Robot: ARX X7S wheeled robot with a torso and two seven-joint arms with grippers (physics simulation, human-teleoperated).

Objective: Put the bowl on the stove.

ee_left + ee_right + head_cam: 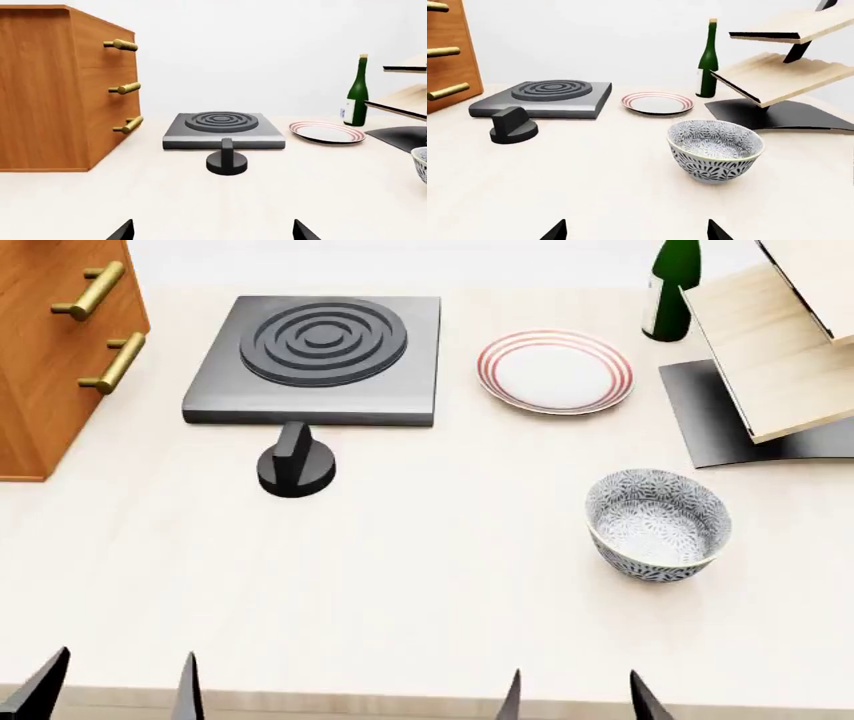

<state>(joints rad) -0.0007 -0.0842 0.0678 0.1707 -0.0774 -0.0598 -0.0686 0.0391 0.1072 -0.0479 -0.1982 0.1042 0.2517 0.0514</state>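
The bowl (658, 524), white with a grey-blue floral pattern, stands upright on the pale table at the right; it also shows in the right wrist view (714, 149) and at the edge of the left wrist view (420, 165). The stove (318, 358), a dark grey slab with a ringed burner, lies at the back left; it also shows in the left wrist view (223, 129) and in the right wrist view (546, 96). My left gripper (118, 692) and right gripper (577, 695) are both open and empty at the table's near edge. The bowl is ahead of the right gripper.
A round black knob (295, 464) stands just in front of the stove. A white plate with red rings (554, 371) lies right of the stove. A green bottle (671, 285) and a wooden shelf rack (781, 340) on a black base stand at the back right. A wooden drawer cabinet (54, 340) stands at the left.
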